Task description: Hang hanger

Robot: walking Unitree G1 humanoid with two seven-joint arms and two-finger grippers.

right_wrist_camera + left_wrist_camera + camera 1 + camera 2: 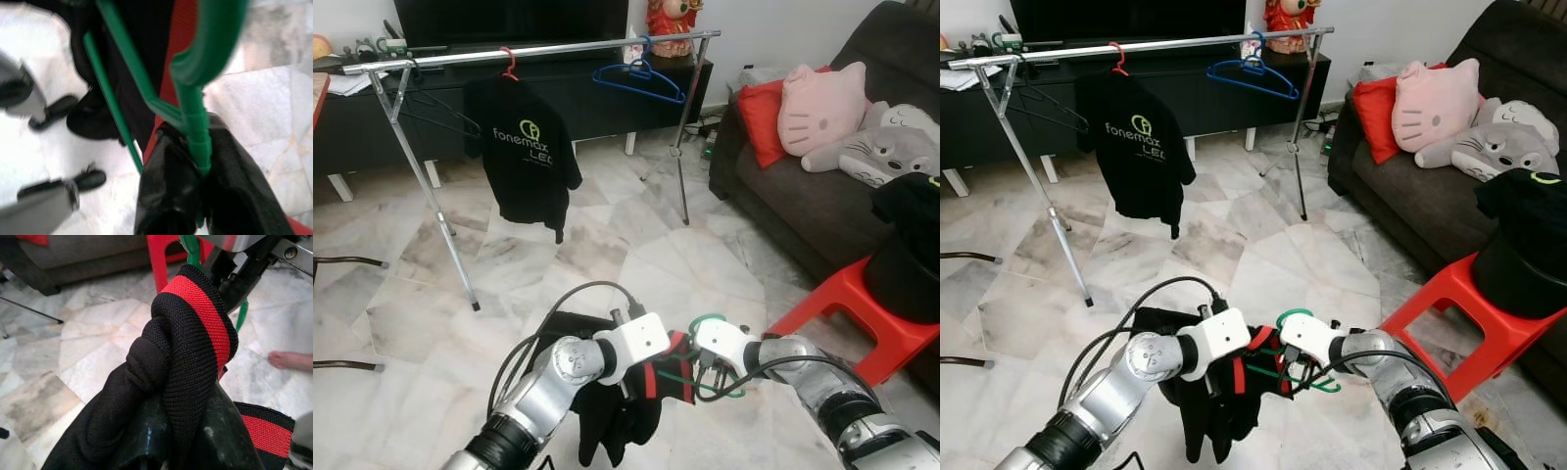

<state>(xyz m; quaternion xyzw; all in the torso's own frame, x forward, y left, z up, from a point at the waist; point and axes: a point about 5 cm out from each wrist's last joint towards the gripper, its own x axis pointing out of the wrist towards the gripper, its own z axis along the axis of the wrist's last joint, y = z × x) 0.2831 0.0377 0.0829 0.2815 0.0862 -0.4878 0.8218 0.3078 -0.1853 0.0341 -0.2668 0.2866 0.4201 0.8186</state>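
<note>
Low in the frame's centre, the right gripper (188,161) is clamped on the neck of the green hanger (705,328), stiff, light and slick, best held there. The left gripper (183,431) pinches its limp black garment (617,411), which would likely sag.

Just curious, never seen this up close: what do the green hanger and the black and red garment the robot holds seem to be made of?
Green hanger: probably plastic, smooth and slightly glossy, moulded in one colour. Black and red garment: knitted fabric, matte, with a visible ribbed weave on its red band; the fibre itself cannot be told.
</note>
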